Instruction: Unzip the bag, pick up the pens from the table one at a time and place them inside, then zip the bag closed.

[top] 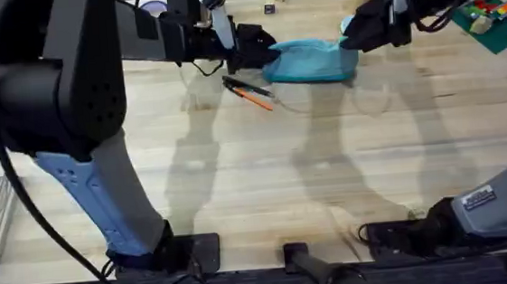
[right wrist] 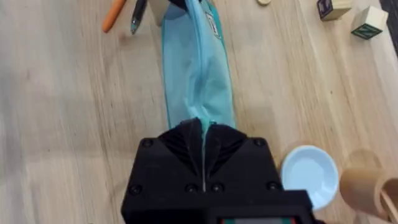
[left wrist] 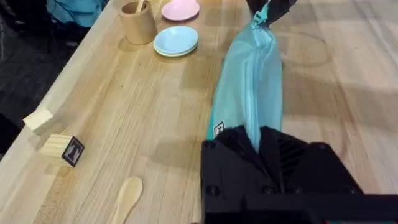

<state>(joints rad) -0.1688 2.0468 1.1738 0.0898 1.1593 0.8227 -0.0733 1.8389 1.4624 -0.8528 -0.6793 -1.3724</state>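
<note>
The teal bag (top: 312, 61) lies at the far middle of the table (top: 265, 168), held at both ends. My left gripper (top: 260, 54) is shut on its left end, seen close in the left wrist view (left wrist: 258, 140). My right gripper (top: 354, 39) is shut on the right end (right wrist: 202, 124). In the left wrist view the bag (left wrist: 249, 81) runs away from my fingers with its zipper line looking closed. The black pen (top: 242, 84) and the orange pen (top: 255, 98) lie together just in front of the bag's left end; the orange pen (right wrist: 115, 9) and the black pen (right wrist: 138, 9) also show beside its far end.
A wooden cup (left wrist: 138, 23), a light-blue dish (left wrist: 176, 40) and a pink dish (left wrist: 181, 9) stand beyond the bag's right end. Wooden blocks (left wrist: 63, 150) and a wooden spoon (left wrist: 127, 196) lie by the far edge. A green plate with bricks (top: 499, 16) sits far right.
</note>
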